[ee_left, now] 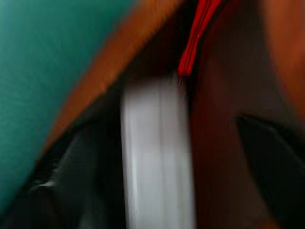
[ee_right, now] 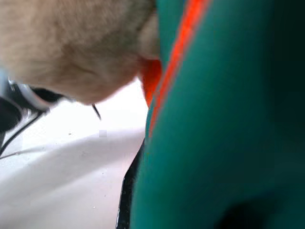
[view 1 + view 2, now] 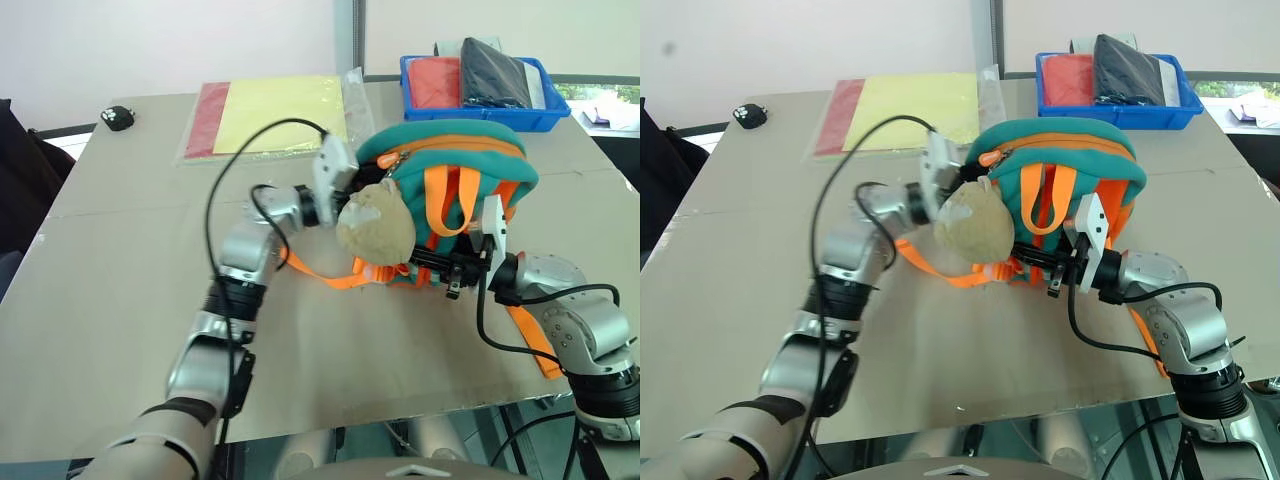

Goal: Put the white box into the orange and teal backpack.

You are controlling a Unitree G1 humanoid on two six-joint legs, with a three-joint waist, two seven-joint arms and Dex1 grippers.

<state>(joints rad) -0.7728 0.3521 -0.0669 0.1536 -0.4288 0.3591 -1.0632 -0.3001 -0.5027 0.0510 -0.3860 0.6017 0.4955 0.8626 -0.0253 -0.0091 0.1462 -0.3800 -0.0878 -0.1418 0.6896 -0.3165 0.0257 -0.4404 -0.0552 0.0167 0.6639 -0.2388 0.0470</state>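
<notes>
Your white box [image 1: 157,157] sits inside the backpack [image 3: 450,160] mouth, mid-bench. The left gripper [image 3: 345,195] there seems released, though I can't tell; the right gripper [image 3: 455,270] is clenched on its lower edge. Withdrawing remains.

A tray [image 3: 545,118] of cloths at one o'clock, a folder [image 3: 270,115] at eleven, a small black object [image 3: 117,117] at ten.
</notes>
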